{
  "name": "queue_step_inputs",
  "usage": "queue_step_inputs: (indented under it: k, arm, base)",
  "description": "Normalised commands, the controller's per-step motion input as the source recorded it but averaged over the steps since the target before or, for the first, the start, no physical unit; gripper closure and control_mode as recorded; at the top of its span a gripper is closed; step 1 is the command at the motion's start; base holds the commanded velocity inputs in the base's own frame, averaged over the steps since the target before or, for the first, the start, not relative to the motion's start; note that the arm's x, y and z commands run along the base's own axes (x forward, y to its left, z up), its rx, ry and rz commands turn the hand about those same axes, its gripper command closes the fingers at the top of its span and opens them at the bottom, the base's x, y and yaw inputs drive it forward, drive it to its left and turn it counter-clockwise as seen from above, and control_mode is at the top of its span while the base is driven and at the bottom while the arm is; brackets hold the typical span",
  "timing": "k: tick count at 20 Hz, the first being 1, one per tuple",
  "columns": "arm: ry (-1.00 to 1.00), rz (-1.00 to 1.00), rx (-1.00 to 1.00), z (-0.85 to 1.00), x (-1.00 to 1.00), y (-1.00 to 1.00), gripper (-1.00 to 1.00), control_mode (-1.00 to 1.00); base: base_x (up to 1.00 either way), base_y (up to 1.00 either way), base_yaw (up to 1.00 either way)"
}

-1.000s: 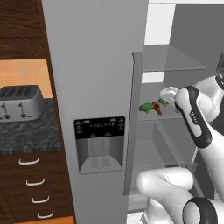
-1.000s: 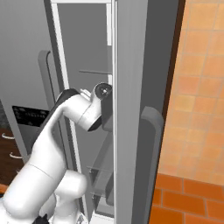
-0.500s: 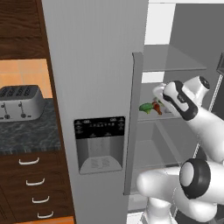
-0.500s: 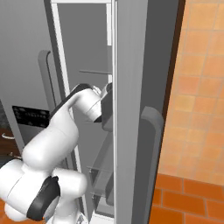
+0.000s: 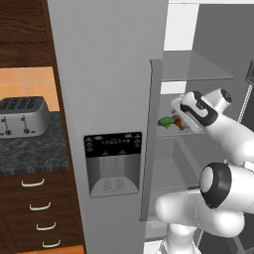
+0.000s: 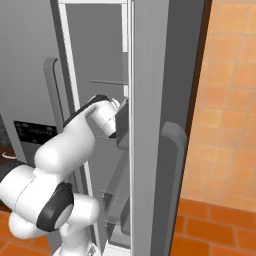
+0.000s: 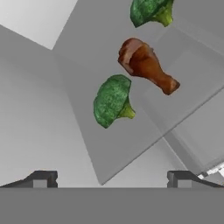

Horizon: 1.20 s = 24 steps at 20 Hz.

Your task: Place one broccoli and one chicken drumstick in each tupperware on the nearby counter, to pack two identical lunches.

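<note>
Reaching into the open grey fridge (image 5: 109, 74), with the white arm's dark-tipped gripper (image 7: 112, 178) spread wide and empty above the flat grey fridge shelf (image 7: 87, 78).

Counted on that shelf in the hand view: two bumpy green broccoli florets and one glossy brown chicken drumstick (image 7: 146, 64). Nearest floret (image 7: 112, 99) just ahead of the gripper, drumstick just beyond it, second floret (image 7: 151, 11) further still, cut by the frame edge. In the left base view, a green and reddish cluster (image 5: 170, 122) on the same shelf, just in front of the hand. Second drumstick and both tubs not made out here.

Risks from here, as judged: closing too shallow on the rounded floret and squeezing it out sideways; nudging the drumstick, close beside the floret, toward the shelf edge; clipping the shelf above or the door frame with the wrist while backing out.

Silver four-slot toaster (image 5: 22, 115) on the dark speckled stone counter (image 5: 30, 151), left of the fridge.
</note>
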Motion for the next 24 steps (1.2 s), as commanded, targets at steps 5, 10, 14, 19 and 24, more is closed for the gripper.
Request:
queue_step_inputs:
  k: [5,10,14,19,24]
  arm:
    - [0.03,-0.05,0.01,-0.34,0.41,0.00,-1.00,-1.00]
    - [0.00,-0.09,0.00,-0.19,0.30,0.00,-1.00,-1.00]
    - [0.00,-0.09,0.00,-0.13,0.40,0.00,-1.00,-1.00]
    - [0.00,-0.06,0.00,-0.07,0.38,-0.02,-1.00,-1.00]
    - [0.00,0.00,0.02,-0.12,0.17,0.00,-1.00,-1.00]
  base:
    - [0.00,0.00,0.00]
    - [0.00,0.00,0.00]
    - [0.00,0.00,0.00]
    - [0.00,0.00,0.00]
    - [0.00,0.00,0.00]
